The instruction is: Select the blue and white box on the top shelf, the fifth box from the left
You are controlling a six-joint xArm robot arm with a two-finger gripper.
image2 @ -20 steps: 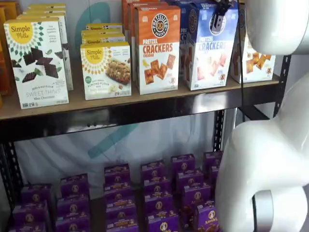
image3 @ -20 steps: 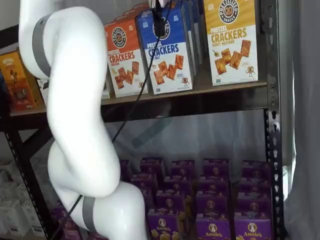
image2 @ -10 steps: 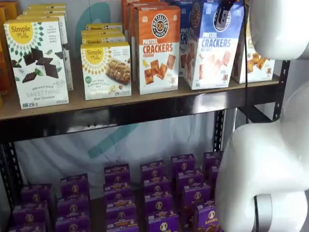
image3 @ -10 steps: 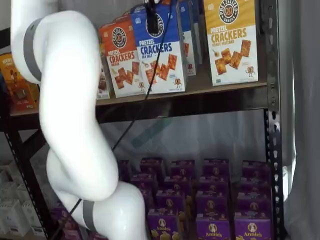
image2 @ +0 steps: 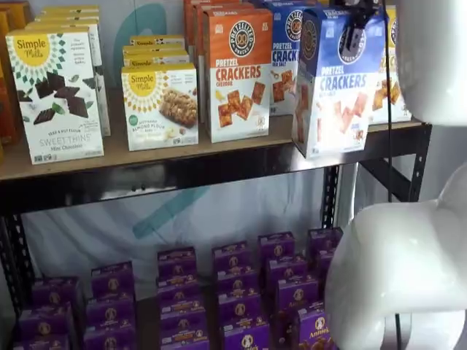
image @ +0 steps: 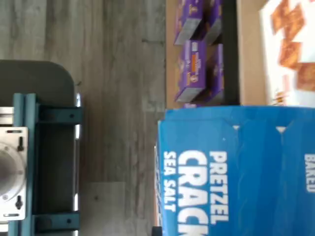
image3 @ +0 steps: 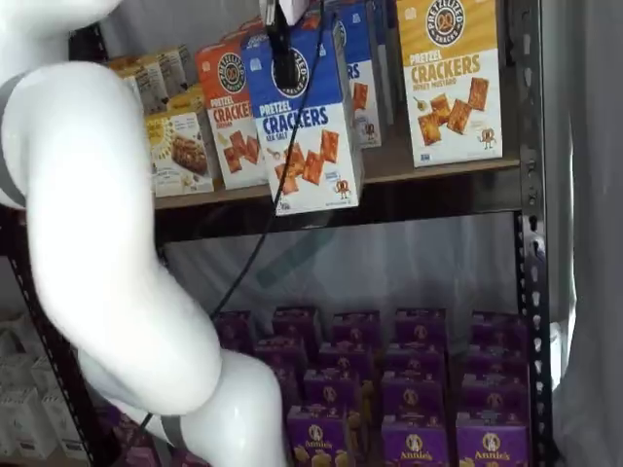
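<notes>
Hand: I see the hand (image3: 282,44) in both shelf views, its black fingers (image2: 355,29) clamped on the upper front of the blue and white box (image2: 337,80), with a cable running down beside it.
Box position: I have the blue and white box hanging out in front of the top shelf (image2: 146,171), its lower edge past the dark front rail and clear of the board; it tilts slightly.
Box writing: I read "PRETZEL CRACKERS" on the blue half, a round black logo above, orange square crackers pictured on the white half. From the wrist view the same box (image: 236,172) reads "PRETZEL", "CRACK" and "SEA SALT" in white on blue.
Neighbours on the shelf: the orange-topped box (image2: 237,73) says "PRETZEL CRACKERS CHEDDAR"; the yellow-topped box (image3: 450,78) says "PRETZEL CRACKERS".
Further left: I read "Simple Mills" on a white box (image2: 55,95) with "SWEET THINS", and on a smaller yellow-fronted box (image2: 159,106).
Lower level: small purple boxes (image3: 414,448), some reading "Annie's".
</notes>
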